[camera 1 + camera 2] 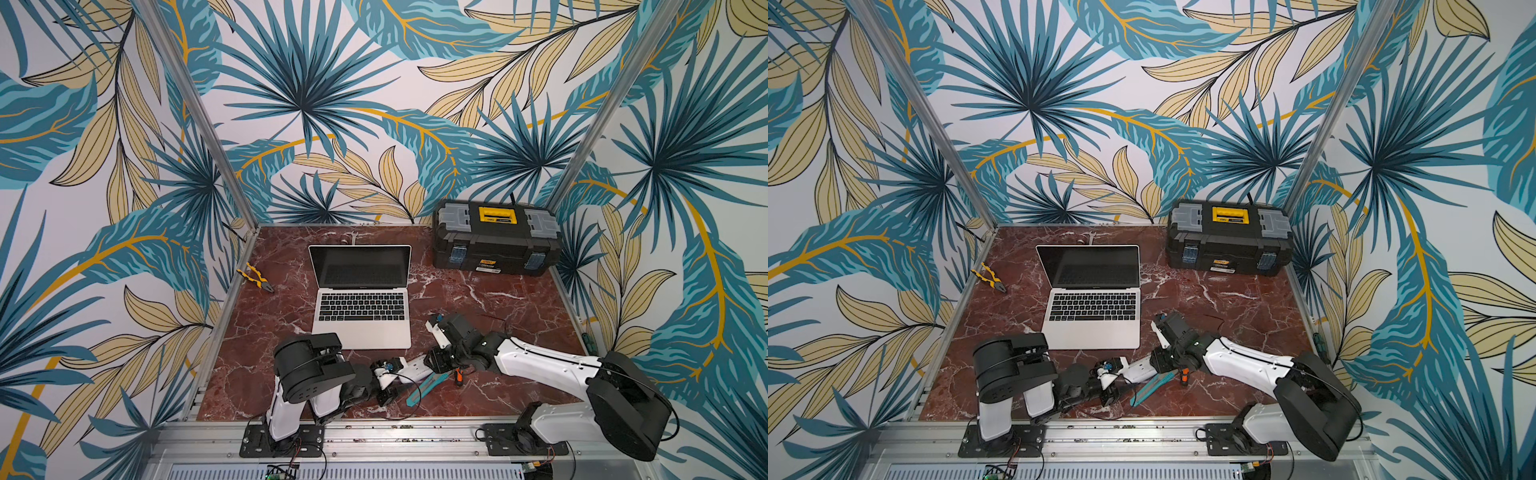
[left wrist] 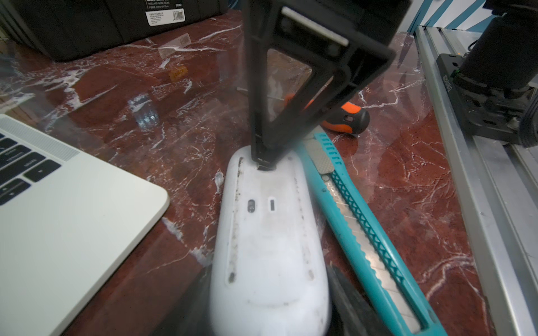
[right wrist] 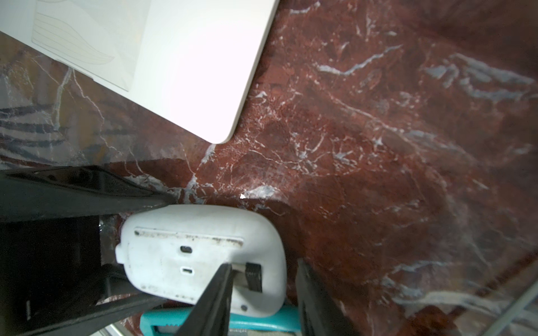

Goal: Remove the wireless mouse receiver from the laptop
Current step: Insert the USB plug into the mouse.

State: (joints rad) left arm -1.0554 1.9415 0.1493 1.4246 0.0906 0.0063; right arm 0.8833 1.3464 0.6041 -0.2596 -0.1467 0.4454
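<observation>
The silver laptop (image 1: 361, 332) (image 1: 1092, 332) stands open mid-table in both top views. In front of its near right corner my left gripper (image 2: 269, 314) (image 1: 395, 376) is shut on a white mouse (image 2: 267, 247) (image 3: 189, 261), held underside up. The small black receiver (image 3: 254, 276) (image 2: 263, 167) sits in a slot in that underside, away from the laptop. My right gripper (image 3: 263, 269) (image 1: 432, 361) is open over the mouse's far end. One finger (image 3: 215, 293) touches the receiver's metal end, and the other stands apart beyond the mouse's edge.
A teal utility knife (image 2: 364, 232) (image 1: 428, 384) lies under and beside the mouse, and an orange-black screwdriver (image 2: 346, 116) lies just past it. A black-and-yellow toolbox (image 1: 494, 241) stands at the back right. Yellow pliers (image 1: 255, 278) lie at the left edge.
</observation>
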